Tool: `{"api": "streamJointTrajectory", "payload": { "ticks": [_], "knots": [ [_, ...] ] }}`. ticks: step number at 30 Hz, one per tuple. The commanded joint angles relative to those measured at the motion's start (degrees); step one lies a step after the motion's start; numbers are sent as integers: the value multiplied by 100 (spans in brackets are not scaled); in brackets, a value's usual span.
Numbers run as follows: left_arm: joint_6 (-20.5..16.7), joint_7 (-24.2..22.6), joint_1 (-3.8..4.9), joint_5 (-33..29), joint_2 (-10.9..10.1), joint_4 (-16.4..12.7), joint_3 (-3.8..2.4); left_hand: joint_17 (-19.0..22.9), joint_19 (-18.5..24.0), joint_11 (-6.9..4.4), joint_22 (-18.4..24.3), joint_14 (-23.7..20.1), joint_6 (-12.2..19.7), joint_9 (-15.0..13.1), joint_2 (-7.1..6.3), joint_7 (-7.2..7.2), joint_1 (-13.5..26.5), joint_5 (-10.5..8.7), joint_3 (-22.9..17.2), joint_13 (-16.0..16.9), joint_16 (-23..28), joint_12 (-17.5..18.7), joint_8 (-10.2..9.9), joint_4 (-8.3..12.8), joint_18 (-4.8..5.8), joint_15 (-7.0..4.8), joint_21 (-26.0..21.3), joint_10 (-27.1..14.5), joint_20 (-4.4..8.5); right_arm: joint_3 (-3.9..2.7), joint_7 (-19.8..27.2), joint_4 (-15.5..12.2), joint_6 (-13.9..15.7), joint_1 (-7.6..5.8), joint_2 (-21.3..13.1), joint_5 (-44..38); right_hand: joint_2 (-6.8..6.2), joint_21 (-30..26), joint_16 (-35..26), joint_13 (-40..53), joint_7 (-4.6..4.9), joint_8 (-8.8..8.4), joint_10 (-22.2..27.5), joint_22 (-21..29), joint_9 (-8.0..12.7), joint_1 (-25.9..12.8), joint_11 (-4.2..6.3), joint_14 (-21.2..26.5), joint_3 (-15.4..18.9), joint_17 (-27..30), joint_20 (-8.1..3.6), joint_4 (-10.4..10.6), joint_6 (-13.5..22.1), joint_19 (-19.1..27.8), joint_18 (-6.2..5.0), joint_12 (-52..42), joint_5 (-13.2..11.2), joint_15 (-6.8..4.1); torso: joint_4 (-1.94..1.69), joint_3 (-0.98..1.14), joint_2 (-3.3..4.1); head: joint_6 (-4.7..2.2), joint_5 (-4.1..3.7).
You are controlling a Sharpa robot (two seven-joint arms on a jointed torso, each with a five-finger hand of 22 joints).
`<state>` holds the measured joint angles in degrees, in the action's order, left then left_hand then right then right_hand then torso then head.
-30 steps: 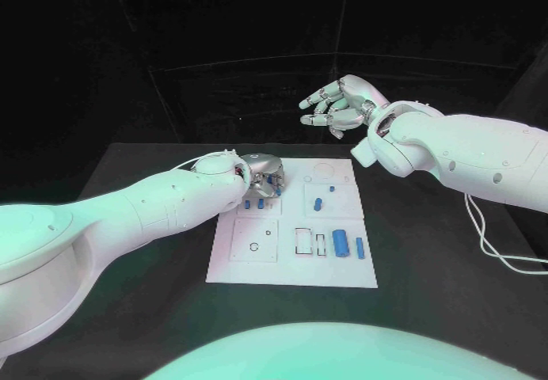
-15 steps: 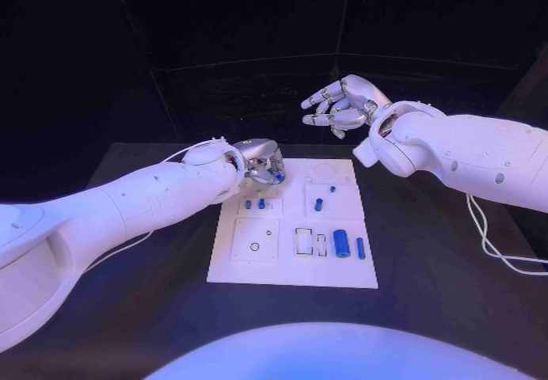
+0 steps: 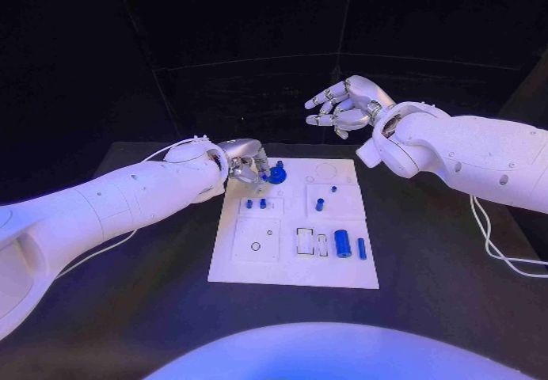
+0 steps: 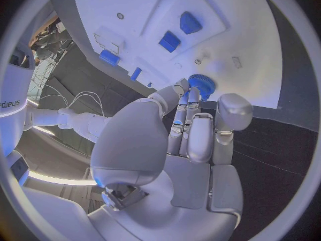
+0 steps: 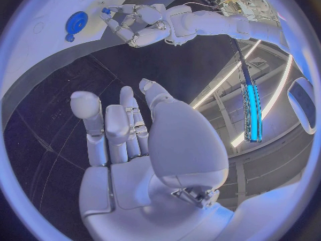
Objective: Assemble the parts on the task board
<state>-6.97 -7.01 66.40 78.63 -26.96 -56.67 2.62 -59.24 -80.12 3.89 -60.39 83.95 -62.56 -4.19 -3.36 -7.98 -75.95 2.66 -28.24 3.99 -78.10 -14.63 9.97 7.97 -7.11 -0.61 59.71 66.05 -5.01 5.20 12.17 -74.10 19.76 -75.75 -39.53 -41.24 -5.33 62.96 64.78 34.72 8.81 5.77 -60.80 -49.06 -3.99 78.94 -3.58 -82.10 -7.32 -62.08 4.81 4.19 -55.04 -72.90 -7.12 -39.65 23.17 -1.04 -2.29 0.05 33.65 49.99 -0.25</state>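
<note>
On the black bench (image 3: 137, 261) lies the white task board (image 3: 291, 273), and the left robot hand (image 3: 245, 166) is over its far left corner, much nearer than the right one. Its fingertips (image 4: 189, 93) pinch a round blue part (image 3: 275, 172), which hangs just above the board. The right robot hand (image 3: 343, 103) is raised well apart, fingers spread, holding nothing.

left hand (image 3: 245, 166) low with fingers curled; right hand (image 3: 343, 107) raised, fingers apart.

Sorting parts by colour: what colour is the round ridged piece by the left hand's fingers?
Blue round ridged piece, clearest in left wrist view.
</note>
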Motion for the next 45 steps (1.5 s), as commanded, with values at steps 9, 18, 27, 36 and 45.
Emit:
{"api": "streamJointTrajectory", "payload": {
  "ticks": [9,18,27,36,45],
  "knots": [
    [293,92,-4,-62,-3,161,5,39,-12,2,0,-1,-29,7,-28,-3,50,10,17,-6,29,40,-30,-27,34,-27,14,58,18,-3,48,-3,-27,-5,0,-6,-7,-23,-23,-10,-15,17,-38,-4,4,-26,16,-51,-28,-6,2,10,6,-49,-68,-24,28,-8,17,5,8,1,63],
    [403,83,-14,-62,36,218,17,55,-12,2,-4,-4,-31,7,-31,-3,52,10,19,-6,35,45,-33,-27,35,-27,17,61,18,-3,54,4,-42,-4,7,-6,-7,-23,-23,-10,-15,17,-38,-4,4,-26,16,-51,-28,-6,2,10,6,-49,-68,-24,28,-8,13,1,9,1,30],
    [522,72,-31,-62,66,243,83,72,-9,2,0,-8,-32,7,-31,-3,53,10,19,-6,42,47,-34,-28,34,-27,13,62,18,-3,55,8,-46,-3,13,-6,-7,-23,-23,-10,-15,17,-38,-4,4,-26,16,-51,-28,-6,2,10,6,-49,-68,-24,28,-8,12,4,3,1,37],
    [553,114,-43,-60,96,269,113,97,-5,1,7,-14,-35,7,-29,-1,53,10,19,-6,51,51,-36,-29,32,-27,4,66,18,-3,56,10,-48,-3,19,-6,-7,-23,-23,-10,-15,17,-38,-4,4,-26,16,-51,-28,-6,2,10,6,-49,-68,-24,28,-8,15,7,2,1,43],
    [464,182,-52,-56,150,323,119,110,-3,0,9,-17,-37,7,-28,-1,53,10,19,-5,57,53,-36,-29,31,-27,2,69,19,-3,59,15,-51,-2,25,-6,-7,-30,-29,-19,-15,19,-37,3,4,-38,16,-53,-49,-5,1,20,4,-53,-68,-33,30,-8,16,8,6,1,44]
  ]
}}
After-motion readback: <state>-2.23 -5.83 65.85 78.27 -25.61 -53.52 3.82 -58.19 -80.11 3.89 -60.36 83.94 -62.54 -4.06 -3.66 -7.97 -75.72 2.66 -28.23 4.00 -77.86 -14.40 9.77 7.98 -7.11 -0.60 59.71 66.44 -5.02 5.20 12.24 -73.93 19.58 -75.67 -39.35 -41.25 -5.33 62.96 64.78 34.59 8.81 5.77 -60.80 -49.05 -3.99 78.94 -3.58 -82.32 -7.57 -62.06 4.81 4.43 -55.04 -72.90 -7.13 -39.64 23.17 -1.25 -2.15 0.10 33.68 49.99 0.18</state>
